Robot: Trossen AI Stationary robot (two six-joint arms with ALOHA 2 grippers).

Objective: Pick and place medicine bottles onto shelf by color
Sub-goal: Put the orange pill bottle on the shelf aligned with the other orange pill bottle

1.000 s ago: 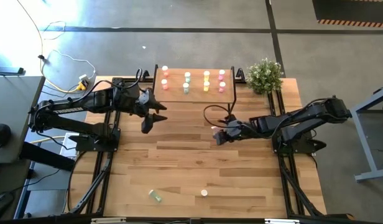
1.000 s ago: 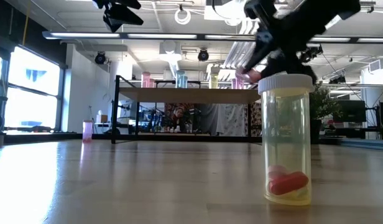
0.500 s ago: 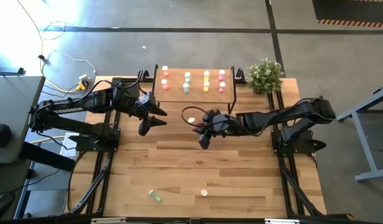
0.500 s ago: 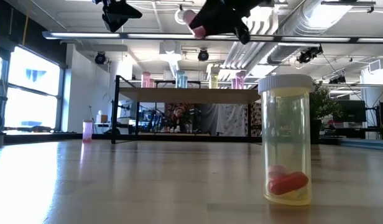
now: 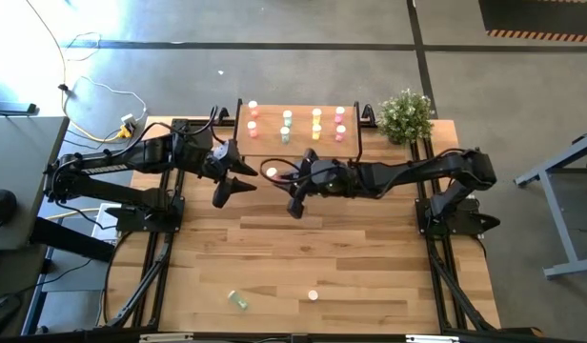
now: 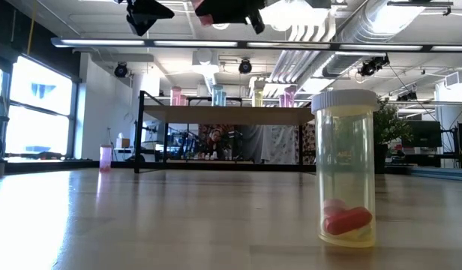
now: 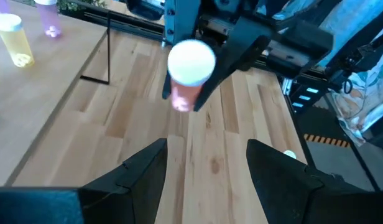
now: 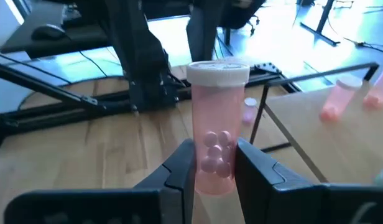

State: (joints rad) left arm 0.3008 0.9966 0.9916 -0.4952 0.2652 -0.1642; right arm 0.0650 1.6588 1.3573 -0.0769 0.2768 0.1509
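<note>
The right gripper [image 5: 281,181], stretched across to the centre of the high view, clamps its fingers [image 8: 182,163] around a pink medicine bottle [image 8: 215,124], holding it upright by the lower body so the white cap stays clear, probably for handing over. The left gripper [image 5: 238,173], at centre-left and just beside it, has its fingers [image 7: 143,168] spread, seemingly ready to receive. The shelf [image 5: 298,145], at upper centre, carries bottles lined up by colour. Along the lower edge, a green bottle [image 5: 239,300] and a yellow bottle [image 6: 345,166] remain unsorted.
</note>
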